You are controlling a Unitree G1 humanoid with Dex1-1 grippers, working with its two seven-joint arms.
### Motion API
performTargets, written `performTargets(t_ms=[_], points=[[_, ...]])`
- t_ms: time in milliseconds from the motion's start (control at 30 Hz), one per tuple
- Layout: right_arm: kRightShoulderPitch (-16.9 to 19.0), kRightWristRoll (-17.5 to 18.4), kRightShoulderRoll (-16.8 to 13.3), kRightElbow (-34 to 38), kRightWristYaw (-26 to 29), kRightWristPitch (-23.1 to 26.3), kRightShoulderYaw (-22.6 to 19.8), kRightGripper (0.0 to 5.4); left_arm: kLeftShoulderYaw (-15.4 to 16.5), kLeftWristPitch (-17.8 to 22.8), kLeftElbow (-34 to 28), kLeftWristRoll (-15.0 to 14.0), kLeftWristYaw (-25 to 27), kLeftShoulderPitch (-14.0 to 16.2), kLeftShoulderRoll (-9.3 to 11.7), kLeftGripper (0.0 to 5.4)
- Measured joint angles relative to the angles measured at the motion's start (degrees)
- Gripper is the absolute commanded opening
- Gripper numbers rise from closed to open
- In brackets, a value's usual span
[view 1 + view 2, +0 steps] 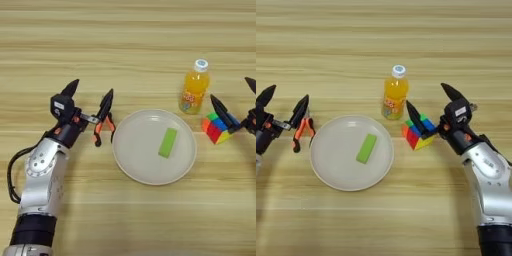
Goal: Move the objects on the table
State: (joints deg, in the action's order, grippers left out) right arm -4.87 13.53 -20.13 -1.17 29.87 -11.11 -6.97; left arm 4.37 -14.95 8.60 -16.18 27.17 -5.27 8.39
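Note:
A flat light-green block [168, 142] lies on the round white plate [130, 165] in the middle of the table [130, 40]. Just beyond the plate's far rim, toward its right side, stands the orange-juice bottle [394, 95] with its white cap, upright. The multicoloured puzzle cube [417, 134] sits in front of the bottle, to its right. My right gripper [431, 103] is open; its nearer finger hangs in the air across my view of the cube, and the other finger points up and away. My left gripper [89, 97] is open left of the plate, one finger over the head of the orange-handled pliers [98, 134].
The pliers lie on the wood close to the plate's left rim. Bottle, cube and plate sit close together. Bare wood stretches across the far half of the table and along the near edge between my two arms.

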Motion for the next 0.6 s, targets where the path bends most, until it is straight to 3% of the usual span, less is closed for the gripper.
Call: performTargets(t_ms=[333,500,600], points=[[-9.71,-2.73,0.12,2.63,-3.23,9.07,3.55,5.38,1.17,-4.53,5.2,5.46,-7.97,-0.81,-0.81,5.4],[-13.43,-2.95,1.48,-0.6,-3.26,11.18,5.32,5.38,1.9,-7.08,6.75,9.34,-13.12,-1.51,-0.91,5.4],[-16.56,-3.17,2.44,-6.25,-3.26,12.37,5.85,5.38,2.21,-8.6,7.32,10.9,-16.0,-1.84,-1.16,5.4]])
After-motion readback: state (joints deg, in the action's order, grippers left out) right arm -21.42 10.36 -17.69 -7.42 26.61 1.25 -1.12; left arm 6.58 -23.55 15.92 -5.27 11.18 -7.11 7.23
